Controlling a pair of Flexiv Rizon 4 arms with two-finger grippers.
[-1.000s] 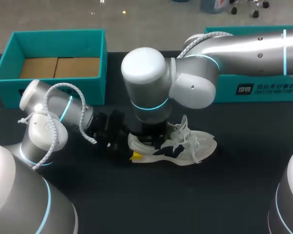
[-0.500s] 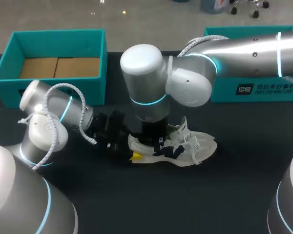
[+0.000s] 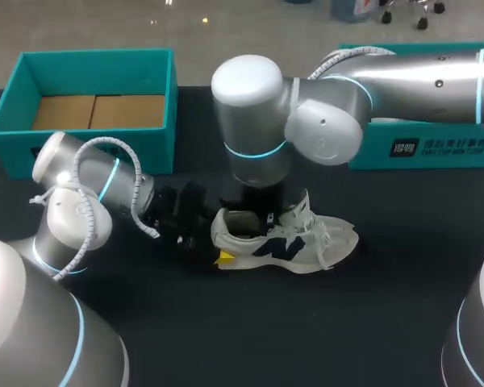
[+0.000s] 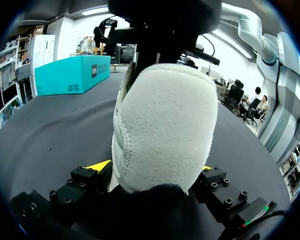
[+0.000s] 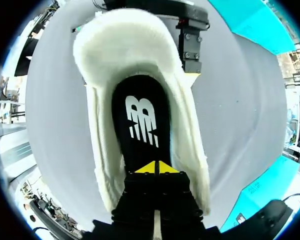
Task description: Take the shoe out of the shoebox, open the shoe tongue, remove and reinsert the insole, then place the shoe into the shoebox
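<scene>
Head view showed the teal shoebox point(image 3: 97, 72) at the far left of the table point(image 3: 347, 322), holding a brown cardboard liner point(image 3: 97, 111). A second teal box point(image 3: 436, 149) at the far right sat mostly hidden behind the right arm point(image 3: 419, 81). The shoe point(image 3: 306, 242) stood on its sole on the table, outside both. The left fingers point(image 4: 100, 167) clamped its heel from both sides. The right fingers point(image 5: 147, 169), closed tip to tip, hung over the black insole point(image 5: 142, 125) inside the shoe. Since a second earlier, the right arm had lifted off the collar, baring the shoe's opening. The shoe and the left arm point(image 3: 105, 181) had not moved.
</scene>
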